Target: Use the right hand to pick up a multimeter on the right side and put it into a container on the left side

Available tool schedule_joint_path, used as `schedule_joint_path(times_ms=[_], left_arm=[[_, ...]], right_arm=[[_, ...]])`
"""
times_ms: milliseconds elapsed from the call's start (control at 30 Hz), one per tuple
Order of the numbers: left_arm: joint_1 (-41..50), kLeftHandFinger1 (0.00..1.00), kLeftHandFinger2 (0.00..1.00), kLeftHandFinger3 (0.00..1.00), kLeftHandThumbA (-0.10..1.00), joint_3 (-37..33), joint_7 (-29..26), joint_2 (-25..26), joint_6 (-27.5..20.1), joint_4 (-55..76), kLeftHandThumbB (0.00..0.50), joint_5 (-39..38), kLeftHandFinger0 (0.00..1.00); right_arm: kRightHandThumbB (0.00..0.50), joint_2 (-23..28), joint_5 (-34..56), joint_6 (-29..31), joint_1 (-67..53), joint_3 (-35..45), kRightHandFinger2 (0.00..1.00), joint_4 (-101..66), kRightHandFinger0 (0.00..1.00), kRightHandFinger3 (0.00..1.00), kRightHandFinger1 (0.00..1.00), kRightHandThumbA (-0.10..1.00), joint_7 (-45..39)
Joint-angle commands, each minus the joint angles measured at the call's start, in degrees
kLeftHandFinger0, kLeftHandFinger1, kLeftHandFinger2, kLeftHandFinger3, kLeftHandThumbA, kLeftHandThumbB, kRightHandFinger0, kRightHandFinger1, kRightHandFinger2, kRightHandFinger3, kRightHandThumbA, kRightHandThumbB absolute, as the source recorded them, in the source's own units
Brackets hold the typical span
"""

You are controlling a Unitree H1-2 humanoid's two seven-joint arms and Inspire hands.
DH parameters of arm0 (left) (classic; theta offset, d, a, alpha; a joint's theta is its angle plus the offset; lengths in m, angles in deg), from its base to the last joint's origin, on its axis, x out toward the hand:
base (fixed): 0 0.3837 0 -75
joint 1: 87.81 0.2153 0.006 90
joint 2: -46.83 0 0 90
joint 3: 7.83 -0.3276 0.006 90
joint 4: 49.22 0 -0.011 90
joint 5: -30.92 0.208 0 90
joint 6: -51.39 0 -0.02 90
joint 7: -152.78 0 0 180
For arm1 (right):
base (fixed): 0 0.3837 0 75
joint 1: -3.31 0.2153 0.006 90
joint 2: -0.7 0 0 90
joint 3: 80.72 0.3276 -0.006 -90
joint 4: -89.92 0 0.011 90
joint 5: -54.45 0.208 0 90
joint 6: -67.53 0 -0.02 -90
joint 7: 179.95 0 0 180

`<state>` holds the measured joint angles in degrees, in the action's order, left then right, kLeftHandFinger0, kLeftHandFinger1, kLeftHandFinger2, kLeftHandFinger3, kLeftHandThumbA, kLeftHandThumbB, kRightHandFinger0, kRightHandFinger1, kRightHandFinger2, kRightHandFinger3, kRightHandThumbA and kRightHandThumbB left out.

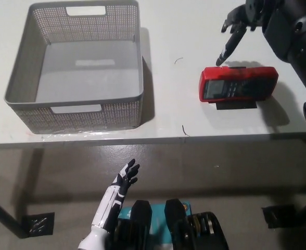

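The basket [75, 67] at the table's left end looks like matt grey plastic, its walls a fine perforated mesh and its floor smooth. The table [168, 120] top is smooth, matt white. The multimeter [238, 84] near the right edge has a red, slightly glossy plastic shell around a dark face. The right hand [241, 26] looks like matt black plastic, the left hand [123, 179] glossy white with black.

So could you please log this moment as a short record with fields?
multimeter: red, propped up on the table, right side, not held
container: grey mesh basket, left side, nothing inside
right hand: black, open, above the multimeter's far edge, one of its fingers pointing down
left hand: white, open, resting low in front of the table
task stage: grasp not yet made
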<state>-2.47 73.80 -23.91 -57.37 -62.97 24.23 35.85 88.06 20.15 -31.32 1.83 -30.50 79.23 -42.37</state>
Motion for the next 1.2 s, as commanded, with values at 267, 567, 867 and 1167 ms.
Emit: schedule_joint_path(times_ms=[267, 567, 867, 1167], left_arm=[[-1.0, 1.0, 1.0, 1.0, 1.0, -0.2, 0.7, 0.0, -2.6, 0.7, 0.359, -0.5, 1.0], [-1.0, 1.0, 1.0, 1.0, 1.0, -0.3, 0.9, 0.1, -2.6, 0.9, 0.359, -0.7, 1.0], [-0.6, 1.0, 1.0, 1.0, 1.0, -0.8, 1.3, 0.0, -2.6, 1.3, 0.355, -1.1, 1.0], [-1.6, 1.0, 1.0, 1.0, 1.0, -0.4, 2.0, 0.1, -2.6, 1.2, 0.379, -2.1, 1.0]], right_arm=[[0.5, -0.6, -1.5, 4.7, 0.6, -0.8, 1.0, 1.0, 1.0, 1.0, 1.0, 0.88, -1.7], [0.5, -2.1, -4.8, 3.0, -3.2, -5.1, 1.0, 2.5, 1.0, 1.0, 1.0, 0.85, -1.6], [0.5, -3.2, -6.7, -1.4, -10.4, -6.7, 1.0, 3.9, 1.0, 1.0, 1.0, 0.9, 3.8], [0.239, -1.8, -6.8, -1.1, -18.6, -4.9, 0.45, 2.6, 0.15, 0.98, 0.23, -0.09, 41.9]])
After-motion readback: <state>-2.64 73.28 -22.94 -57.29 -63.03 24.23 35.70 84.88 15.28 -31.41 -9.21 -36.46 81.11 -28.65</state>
